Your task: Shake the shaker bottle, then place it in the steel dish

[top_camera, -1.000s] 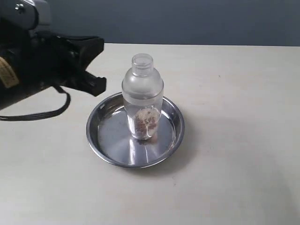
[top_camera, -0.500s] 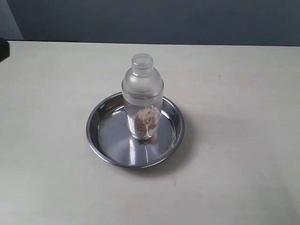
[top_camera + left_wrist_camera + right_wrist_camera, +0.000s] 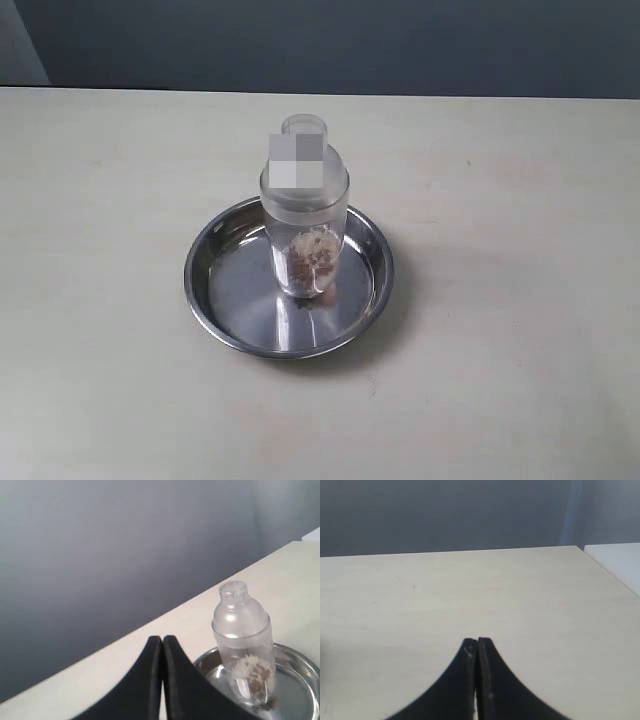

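Note:
The shaker bottle (image 3: pixel 305 215) stands upright inside the steel dish (image 3: pixel 225 290), brownish beads heaped at its bottom. The left wrist view shows the same bottle (image 3: pixel 242 645) in the dish (image 3: pixel 300 665), a short way beyond my left gripper (image 3: pixel 162 639). That gripper is shut with nothing between its black fingers and touches neither the bottle nor the dish. My right gripper (image 3: pixel 477 641) is also shut and empty, over bare beige table, with the bottle and the dish out of its view. Neither gripper shows in the exterior view.
A beige table (image 3: pixel 500 350) carries the dish near its middle. A dark grey wall (image 3: pixel 350 45) runs behind the table's far edge. A white surface (image 3: pixel 620 560) lies past the table's edge in the right wrist view.
The left arm, which stood at the dish's upper left one second ago, has drawn back out of the exterior view. The bottle and the dish have stayed in place.

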{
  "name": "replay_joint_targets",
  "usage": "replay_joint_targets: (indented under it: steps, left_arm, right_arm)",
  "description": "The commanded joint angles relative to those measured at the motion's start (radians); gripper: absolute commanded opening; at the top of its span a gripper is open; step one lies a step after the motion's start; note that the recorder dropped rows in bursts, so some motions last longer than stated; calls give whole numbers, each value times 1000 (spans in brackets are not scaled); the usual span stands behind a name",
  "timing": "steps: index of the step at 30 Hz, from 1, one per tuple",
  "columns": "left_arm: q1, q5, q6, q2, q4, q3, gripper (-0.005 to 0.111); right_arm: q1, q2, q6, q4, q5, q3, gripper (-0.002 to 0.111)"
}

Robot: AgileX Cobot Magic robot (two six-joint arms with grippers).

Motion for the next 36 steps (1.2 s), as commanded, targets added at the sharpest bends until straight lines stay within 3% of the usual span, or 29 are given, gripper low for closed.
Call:
replay_joint_targets:
  steps: [1,8,14,36]
  left_arm:
    - [75,-18,-3,-120,-170,132,0]
    - [216,-7,-3,-223,-339,251,0]
    - [273,-8,-3,-234,-365,329,0]
    - [283,-44,-2,-234,-361,371,0]
  right_arm:
    - [-3,-5,-2,1,-14,1,-1]
    - [-3,-5,-2,1,-14,1,-1]
    - [-3,-5,-2,1,-14,1,-1]
    - [-3,-5,-2,1,-14,1,-1]
